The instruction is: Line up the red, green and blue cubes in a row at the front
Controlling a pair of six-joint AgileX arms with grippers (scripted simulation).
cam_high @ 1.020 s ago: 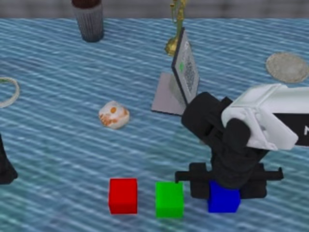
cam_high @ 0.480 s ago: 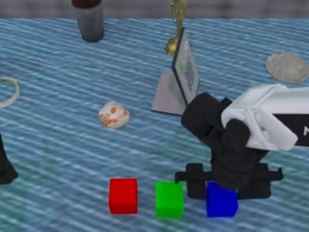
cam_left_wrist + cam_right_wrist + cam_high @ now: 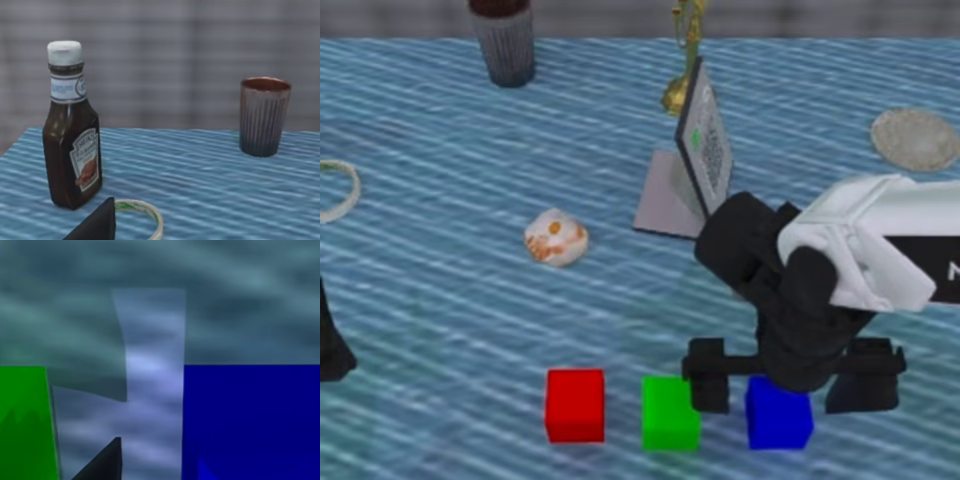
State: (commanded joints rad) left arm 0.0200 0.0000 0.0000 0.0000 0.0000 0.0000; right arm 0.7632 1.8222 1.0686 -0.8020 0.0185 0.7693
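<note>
Since a second ago our right gripper (image 3: 793,388) jaws have spread wide, releasing the blue cube (image 3: 779,413) on the near counter (image 3: 440,280), right of green cube (image 3: 670,412) and red cube (image 3: 575,404). Row looks complete; left arm parked far left, jaws unseen.

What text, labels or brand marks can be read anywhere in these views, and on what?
"HEINZ": front label of the sauce bottle, left wrist view; the smaller print below it is too blurred to read.
Bottle's neck label: unreadable.
White mark on the right arm, cut off at the top view's edge: unreadable.
Laptop screen: no legible text.
</note>
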